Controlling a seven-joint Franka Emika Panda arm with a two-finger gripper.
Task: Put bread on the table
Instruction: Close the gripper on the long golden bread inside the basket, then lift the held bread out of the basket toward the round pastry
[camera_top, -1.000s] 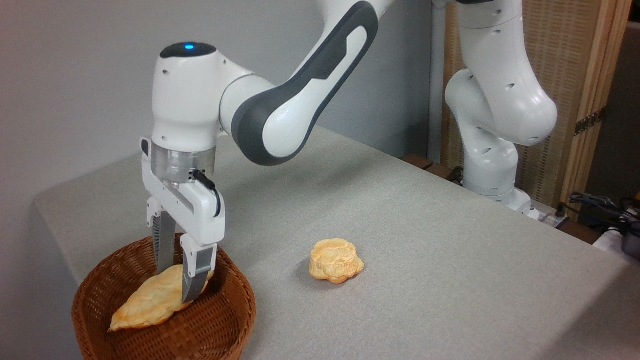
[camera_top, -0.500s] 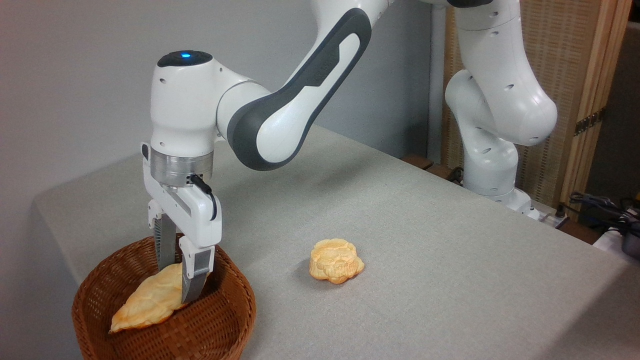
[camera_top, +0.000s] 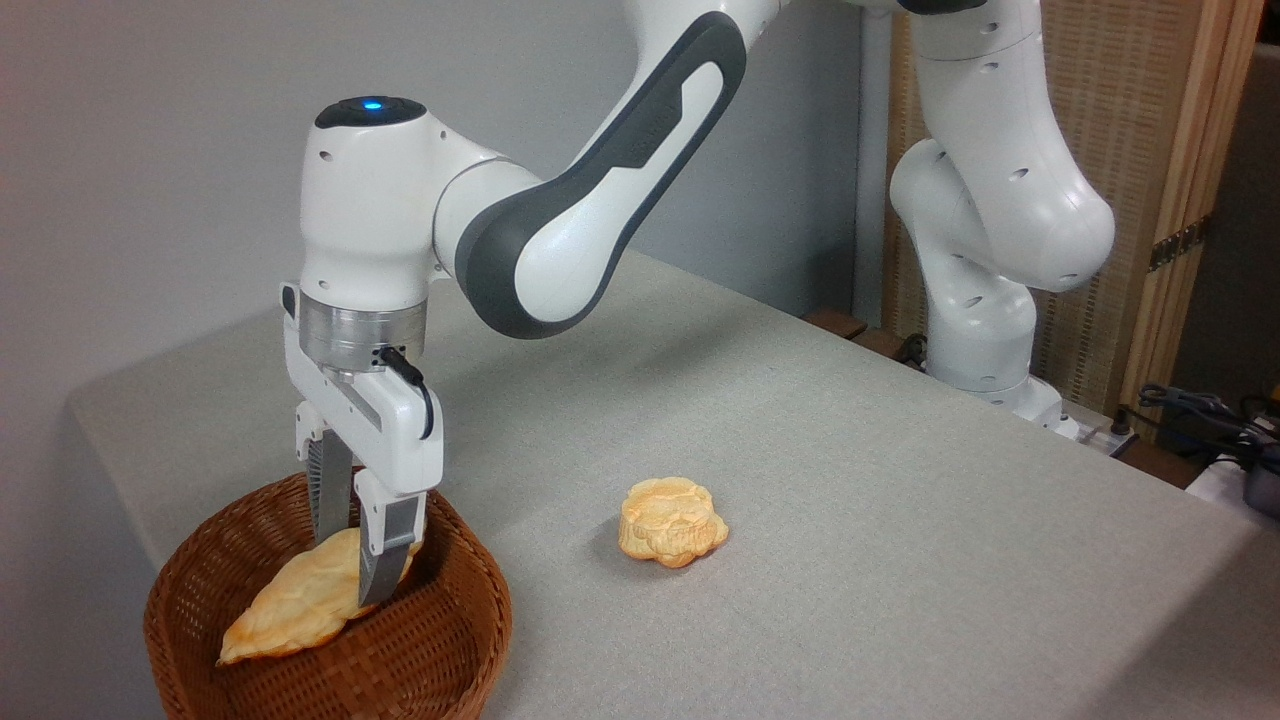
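a: we see a wide worktop under light grey, finely textured cloth, plain grey wall behind, a woven screen in a wooden frame at right.

b: and the long, leaf-shaped golden-orange bread?

a: in the brown wicker basket at the worktop's near left; the white gripper has its fingers open around its upper end. a small flower-shaped bun sits apart on the cloth.
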